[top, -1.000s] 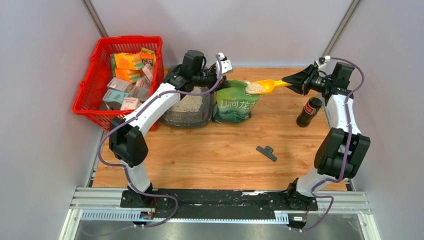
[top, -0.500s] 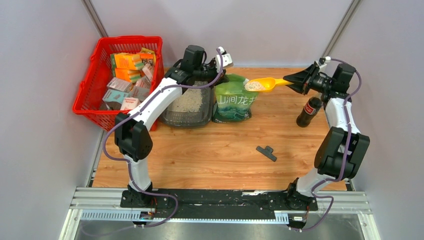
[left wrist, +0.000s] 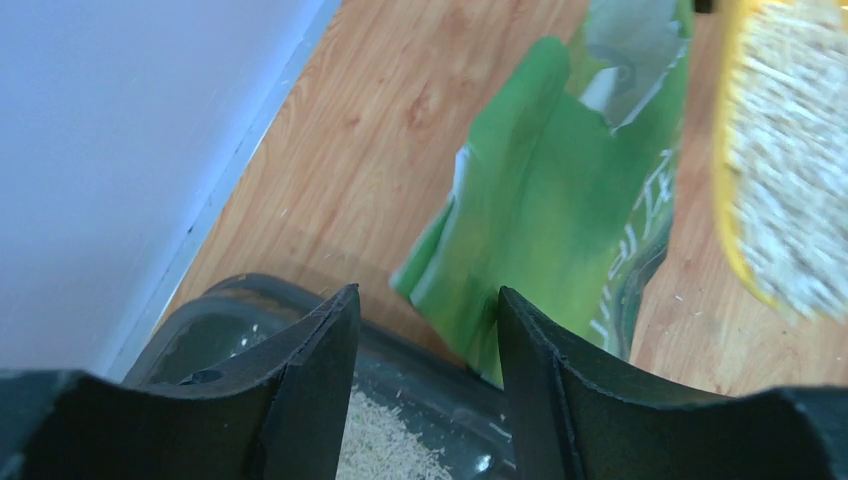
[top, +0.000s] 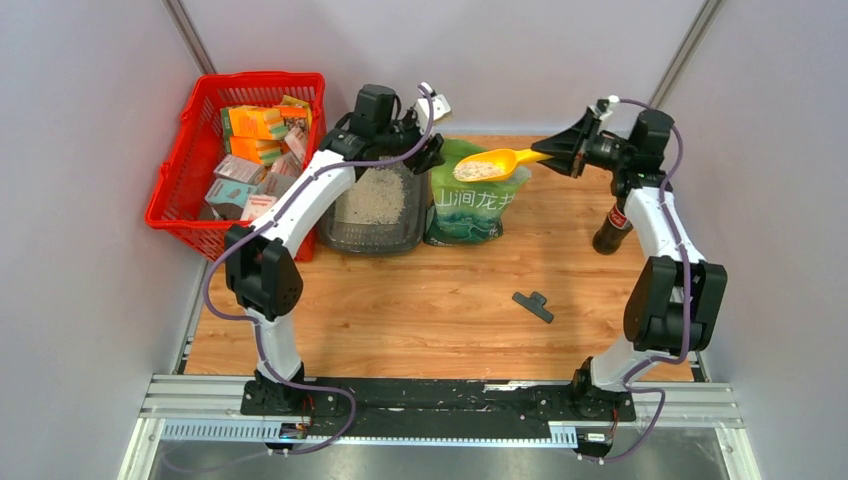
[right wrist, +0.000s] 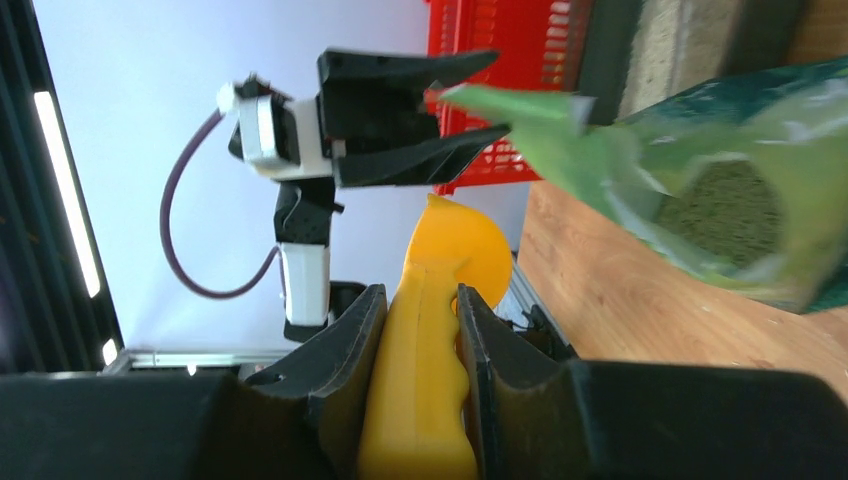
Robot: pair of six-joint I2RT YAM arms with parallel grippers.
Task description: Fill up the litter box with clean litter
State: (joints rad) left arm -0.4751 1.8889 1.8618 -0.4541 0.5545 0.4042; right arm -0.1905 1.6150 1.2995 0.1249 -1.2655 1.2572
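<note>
The dark grey litter box [top: 382,243] sits at the back left, with a layer of pale clean litter [top: 375,200] in it. My left gripper [top: 430,152] hovers open over its right rim, next to the top of the green bag [top: 470,208], and nothing is between its fingers [left wrist: 320,350]. My right gripper [top: 560,152] is shut on the handle of the yellow scoop [top: 492,162]. The scoop carries litter [top: 478,169] and hangs above the bag's mouth. The left wrist view shows the box rim [left wrist: 230,320], the bag [left wrist: 560,200] and the loaded scoop [left wrist: 790,170].
A red mesh basket [top: 175,195] full of small boxes stands left of the litter box. A dark bottle [top: 617,225] stands under my right forearm. A black clip [top: 533,305] lies on the wooden table. Grey walls close in on the left, back and right.
My left gripper has opened and let go of the bag's top edge. My right arm has carried the loaded scoop leftward, from beside the bag to above it.
</note>
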